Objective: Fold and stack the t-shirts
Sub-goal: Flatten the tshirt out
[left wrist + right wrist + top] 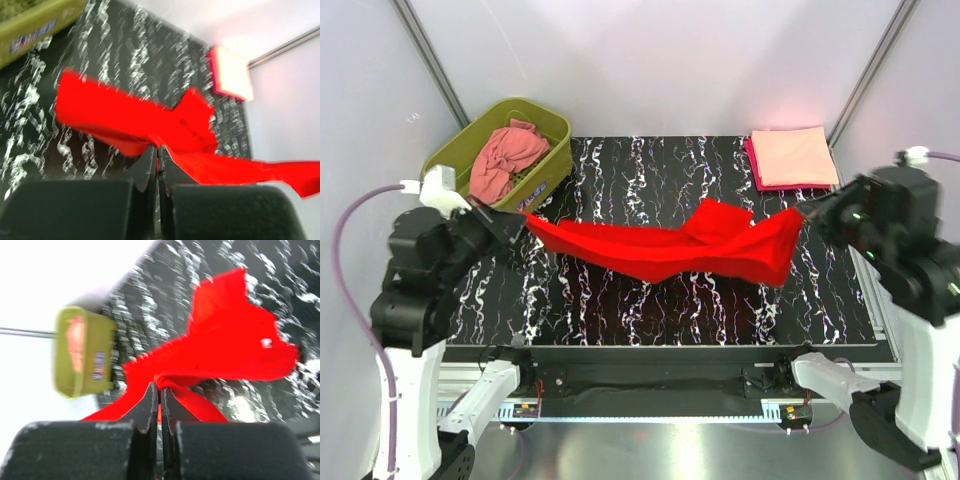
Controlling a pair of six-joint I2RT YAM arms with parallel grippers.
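Note:
The bright red t-shirt (670, 248) hangs stretched above the black marbled table (620, 310) between my two grippers. My left gripper (525, 217) is shut on its left end; the left wrist view shows the red cloth (135, 115) pinched at the gripper (158, 146). My right gripper (803, 213) is shut on its right end, seen in the right wrist view (160, 386) with the red shirt (225, 345) spreading beyond. A folded pale peach t-shirt (792, 156) lies on a folded magenta t-shirt (752, 160) at the back right. The salmon-pink t-shirt (507, 158) sits crumpled in the tub.
The olive-green plastic tub (550, 125) stands at the table's back left corner, also in the right wrist view (82, 352). White walls enclose the table on three sides. The folded stack shows in the left wrist view (231, 73).

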